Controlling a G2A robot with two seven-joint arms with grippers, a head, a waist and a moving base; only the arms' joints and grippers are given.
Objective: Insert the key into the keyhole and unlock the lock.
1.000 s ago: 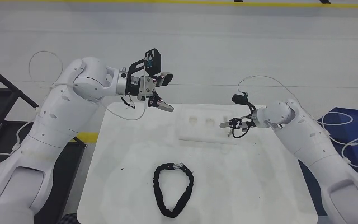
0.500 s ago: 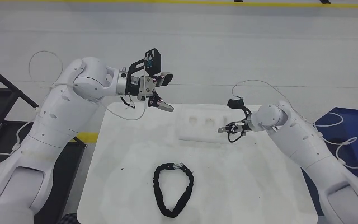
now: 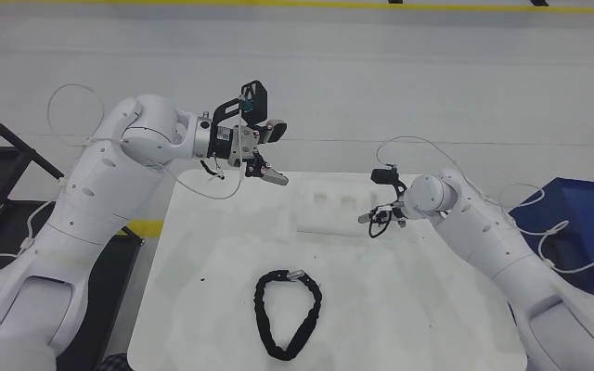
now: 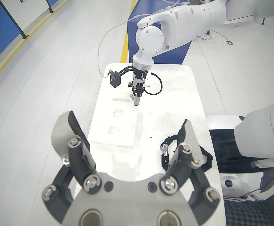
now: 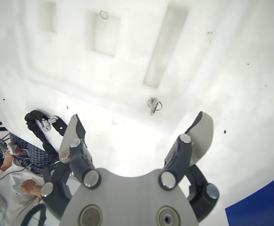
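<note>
I saw the key lying with its ring on the rim of the white foam block, just off the end of the long slot. The right hand hung over it with fingers spread, apart from the key and holding nothing. The block sat toward the far edge of the tabletop, and a small loose ring lay in its middle recess. The lock – a black chain loop with a silver cylinder – lay near the middle of the front edge, well apart from the key. The left hand was over the far left corner – fingers wide apart, empty.
</note>
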